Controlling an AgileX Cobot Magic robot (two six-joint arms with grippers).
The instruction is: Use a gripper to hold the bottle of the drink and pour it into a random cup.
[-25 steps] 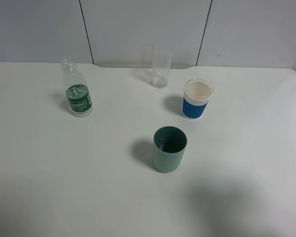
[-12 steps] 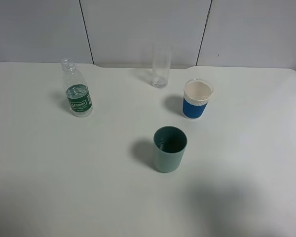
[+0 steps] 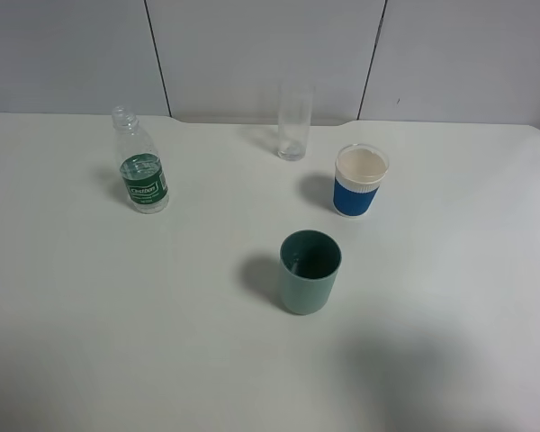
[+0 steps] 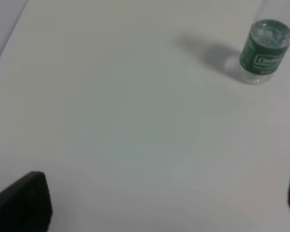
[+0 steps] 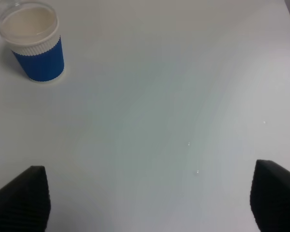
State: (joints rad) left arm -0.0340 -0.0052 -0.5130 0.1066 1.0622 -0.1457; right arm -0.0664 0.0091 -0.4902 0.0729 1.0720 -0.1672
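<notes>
The bottle of the drink (image 3: pixel 142 173), clear with a green label and no cap, stands upright at the table's back left. The left wrist view shows its lower part (image 4: pixel 264 51) far beyond my left gripper (image 4: pixel 159 203). That gripper's dark fingertips (image 4: pixel 24 200) stand wide apart, open over bare table. The teal-green cup (image 3: pixel 310 272) stands upright near the table's middle. My right gripper (image 5: pixel 147 198) is also open with nothing between its fingertips (image 5: pixel 19 199). Neither gripper appears in the exterior high view.
A blue-and-white cup (image 3: pixel 359 181) (image 5: pixel 34 43) stands at the back right of the white table (image 3: pixel 90 315). A tall clear glass (image 3: pixel 294 121) stands near the back wall. The table's left edge (image 4: pixel 7 36) shows in the left wrist view.
</notes>
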